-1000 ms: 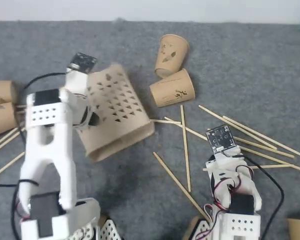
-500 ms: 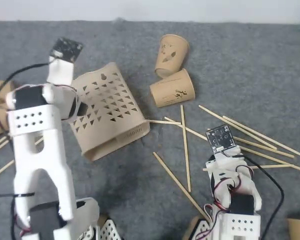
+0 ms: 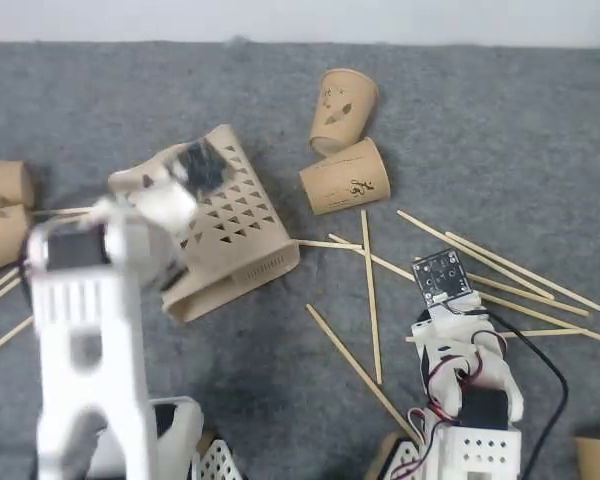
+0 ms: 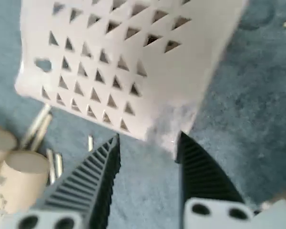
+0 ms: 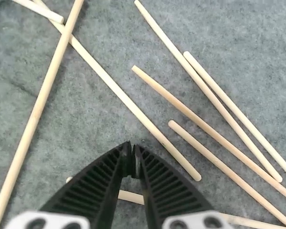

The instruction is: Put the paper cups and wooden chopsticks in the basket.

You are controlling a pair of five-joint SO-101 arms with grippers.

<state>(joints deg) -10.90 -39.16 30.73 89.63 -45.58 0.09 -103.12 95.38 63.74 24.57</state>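
Left pincer point(image 4: 148, 139) gapes beside the tipped basket point(image 4: 124, 57), gripping nothing; right pincer point(image 5: 132, 153) is pressed together above chopsticks point(image 5: 133, 107).

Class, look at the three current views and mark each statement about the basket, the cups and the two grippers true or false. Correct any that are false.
1. The basket lies tipped over rather than standing upright. True.
2. The paper cup nearest the basket stands upright. False: it lies on its side, outside the basket.
3. The right gripper is shut, above loose chopsticks. True.
4. The left gripper is shut on a chopstick. False: its jaws stand open close to the basket's edge.
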